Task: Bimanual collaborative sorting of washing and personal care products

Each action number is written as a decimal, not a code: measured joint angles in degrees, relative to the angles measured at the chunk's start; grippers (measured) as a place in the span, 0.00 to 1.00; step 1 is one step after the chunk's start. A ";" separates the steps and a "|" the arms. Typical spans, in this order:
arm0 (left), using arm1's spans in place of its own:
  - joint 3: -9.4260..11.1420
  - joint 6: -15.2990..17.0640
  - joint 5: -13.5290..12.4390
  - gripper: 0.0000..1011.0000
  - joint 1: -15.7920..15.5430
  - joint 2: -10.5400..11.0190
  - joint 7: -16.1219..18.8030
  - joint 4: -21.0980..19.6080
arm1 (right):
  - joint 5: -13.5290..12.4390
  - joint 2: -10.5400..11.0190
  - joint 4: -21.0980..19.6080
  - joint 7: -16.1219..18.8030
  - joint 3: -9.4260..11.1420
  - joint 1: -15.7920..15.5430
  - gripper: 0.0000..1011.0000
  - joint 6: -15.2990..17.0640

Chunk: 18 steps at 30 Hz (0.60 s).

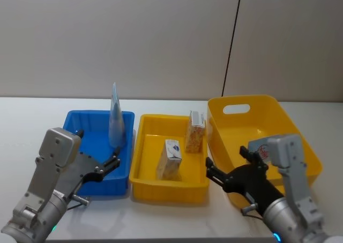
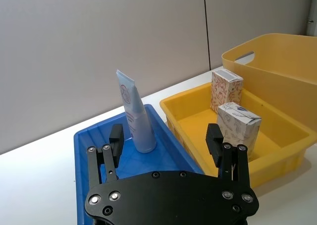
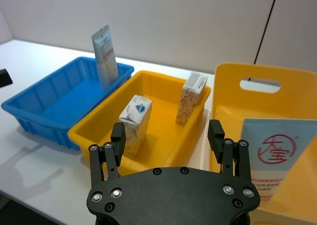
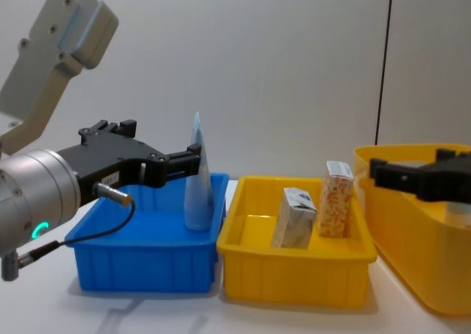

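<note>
Fingers (image 2: 116, 138) spread on your left gripper (image 2: 165, 136), right gripper (image 3: 167, 133); blue plastic bin (image 1: 102, 187): upright pale-blue squeeze tube (image 1: 115, 122); yellow tray (image 1: 169, 192): whitish carton (image 1: 170, 160), orange-patterned carton (image 1: 195, 133); yellow handled bin (image 1: 268, 112): second tube (image 3: 270, 158).

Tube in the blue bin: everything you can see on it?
The tube is pale blue, soft-looking plastic, with a red round logo near its flat crimped end. It stands roughly upright, crimp up, on the floor of the blue bin, far side, by the wall next to the yellow tray. Contact with that wall is unclear. The open left hand is short of it.
</note>
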State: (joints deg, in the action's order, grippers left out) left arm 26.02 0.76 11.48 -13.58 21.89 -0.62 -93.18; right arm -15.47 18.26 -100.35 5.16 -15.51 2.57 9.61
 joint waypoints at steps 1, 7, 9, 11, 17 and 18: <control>-0.01 0.00 0.00 0.99 0.00 0.00 0.00 0.00 | 0.30 -0.38 0.39 -0.18 -0.36 0.59 0.99 0.96; 0.00 0.02 0.00 0.99 0.00 0.00 0.00 0.00 | 1.44 -2.51 2.42 -1.64 -1.92 3.22 0.99 4.87; 0.00 0.03 0.01 0.99 0.00 0.00 0.00 0.01 | 1.82 -3.44 3.39 -2.27 -2.43 4.19 0.99 6.11; 0.00 0.03 0.01 0.99 0.00 0.00 0.00 0.00 | 2.09 -4.18 4.16 -2.67 -2.77 4.95 0.99 6.89; 0.00 0.03 0.01 0.99 0.00 0.00 0.00 0.01 | 3.05 -6.85 7.32 -4.12 -4.04 7.67 0.99 9.26; 0.00 0.04 0.01 0.99 0.00 0.00 0.00 0.00 | 3.18 -7.16 7.77 -4.30 -4.20 7.98 0.99 9.57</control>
State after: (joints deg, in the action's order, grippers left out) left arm 26.02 0.80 11.48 -13.59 21.89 -0.63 -93.18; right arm -12.29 11.10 -92.58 0.86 -19.71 10.55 19.18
